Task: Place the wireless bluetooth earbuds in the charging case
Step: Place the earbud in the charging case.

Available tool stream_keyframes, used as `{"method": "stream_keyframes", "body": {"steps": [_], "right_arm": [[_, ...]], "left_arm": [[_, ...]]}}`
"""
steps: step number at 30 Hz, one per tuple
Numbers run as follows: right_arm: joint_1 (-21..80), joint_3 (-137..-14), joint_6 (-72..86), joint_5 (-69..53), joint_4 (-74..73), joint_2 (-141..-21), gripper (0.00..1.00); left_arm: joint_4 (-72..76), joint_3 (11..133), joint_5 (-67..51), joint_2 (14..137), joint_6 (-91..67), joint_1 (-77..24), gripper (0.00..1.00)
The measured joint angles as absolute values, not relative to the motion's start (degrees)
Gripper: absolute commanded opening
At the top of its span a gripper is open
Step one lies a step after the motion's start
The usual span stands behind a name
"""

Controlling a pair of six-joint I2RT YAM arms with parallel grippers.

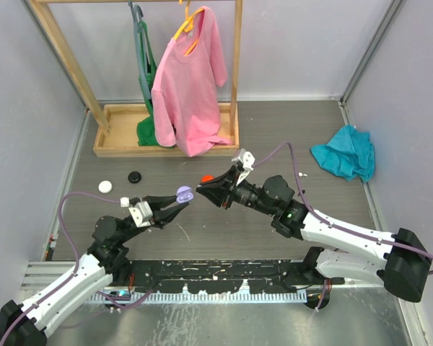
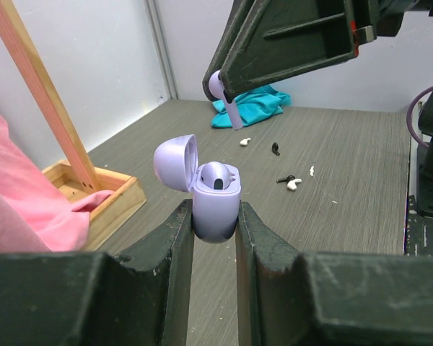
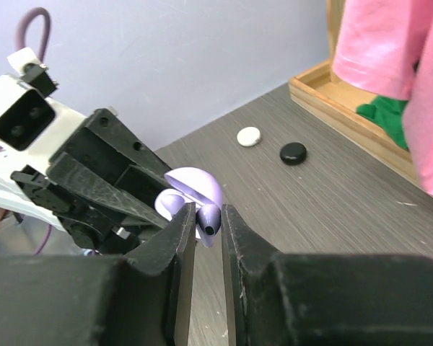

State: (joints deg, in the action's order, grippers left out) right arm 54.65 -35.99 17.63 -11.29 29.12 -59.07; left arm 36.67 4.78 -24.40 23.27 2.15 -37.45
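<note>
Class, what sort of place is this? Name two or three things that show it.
Most likely a robotics lab test cell: plain grey walls box in a table, two robot arms are bolted at its near edge, and a wooden clothes rack looks like a prop.

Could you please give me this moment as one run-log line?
phase: pre-insertion | left claw: shut on open lilac charging case | right claw: shut on lilac earbud | earbud: close to case, not inserted
</note>
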Motion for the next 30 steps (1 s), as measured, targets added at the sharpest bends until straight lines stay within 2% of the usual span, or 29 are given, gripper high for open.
{"method": "stream_keyframes", "body": {"steps": [8,30], "right_arm": [[57.45,-33.93,18.48,-10.92,38.41,-62.52,0.16],[58.43,-33.58,21.67,-10.15,48.53,-68.27,0.16]], "left_arm": [[37.28,4.67,-24.43,23.29,1.83,-37.45,0.00],[39.22,4.64,-24.18,23.75,-0.58,-37.43,0.00]]}}
